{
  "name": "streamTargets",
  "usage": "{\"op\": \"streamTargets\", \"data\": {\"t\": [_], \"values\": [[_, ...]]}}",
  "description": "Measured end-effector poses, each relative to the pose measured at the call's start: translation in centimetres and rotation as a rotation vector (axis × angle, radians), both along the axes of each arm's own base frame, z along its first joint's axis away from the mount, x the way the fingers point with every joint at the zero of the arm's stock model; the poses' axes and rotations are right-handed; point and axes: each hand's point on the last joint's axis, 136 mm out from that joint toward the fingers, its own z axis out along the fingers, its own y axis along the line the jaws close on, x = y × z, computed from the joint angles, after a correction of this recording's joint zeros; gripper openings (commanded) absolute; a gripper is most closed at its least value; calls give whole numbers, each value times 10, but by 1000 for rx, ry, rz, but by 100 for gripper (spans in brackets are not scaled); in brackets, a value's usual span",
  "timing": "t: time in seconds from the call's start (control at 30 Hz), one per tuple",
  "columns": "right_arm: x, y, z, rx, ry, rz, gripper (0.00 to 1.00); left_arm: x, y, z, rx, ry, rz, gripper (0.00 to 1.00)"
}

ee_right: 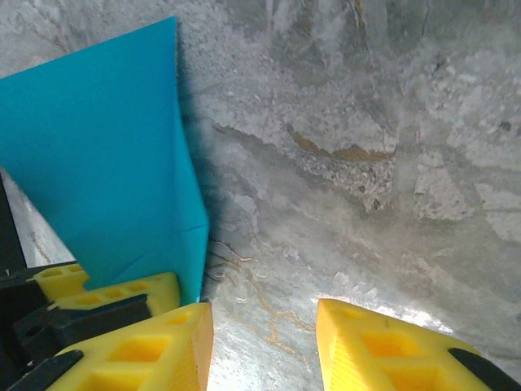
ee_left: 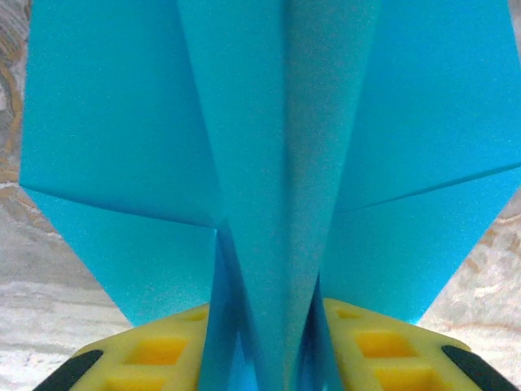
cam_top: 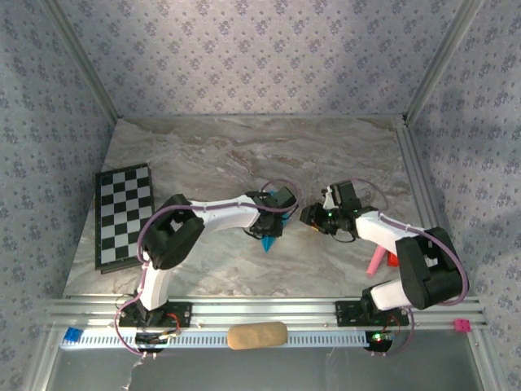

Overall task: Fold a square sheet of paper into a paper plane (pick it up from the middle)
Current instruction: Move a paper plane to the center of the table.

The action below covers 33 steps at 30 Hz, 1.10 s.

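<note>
Left pincer (ee_left: 264, 326) flanks plane (ee_left: 277, 163) keel, mid-surface (ee_right: 366, 163); clamped or loose, I cannot tell. Plane axis runs straight ahead of it. Right pincer (ee_right: 264, 326) apart, empty, plane just left.

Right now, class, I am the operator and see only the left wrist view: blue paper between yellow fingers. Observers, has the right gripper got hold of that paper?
Observer: No. The right gripper is open over bare table, with the blue paper just beside it.
Operator: What lies near that arm?
Observer: A pink stick, on the table close to its base.
Operator: And on the left side?
Observer: A checkered board, flat by the table's left edge.
</note>
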Motion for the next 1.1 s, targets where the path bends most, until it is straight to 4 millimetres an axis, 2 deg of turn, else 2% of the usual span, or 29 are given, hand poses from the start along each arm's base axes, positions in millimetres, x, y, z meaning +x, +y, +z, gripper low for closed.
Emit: {"op": "streamTargets", "data": {"t": [0.17,0.4,0.77,1.1], "values": [[3,-6,9,8,-32,0,40,8,-2,1,17,-17,45,45],[3,-13,12,25,-29,-15,40,13,5,2,49,-36,99,45],[4,-17,17,43,-48,0,40,15,3,3,65,-21,158,47],[3,-18,20,43,-60,3,41,13,7,6,74,-8,197,52]]}}
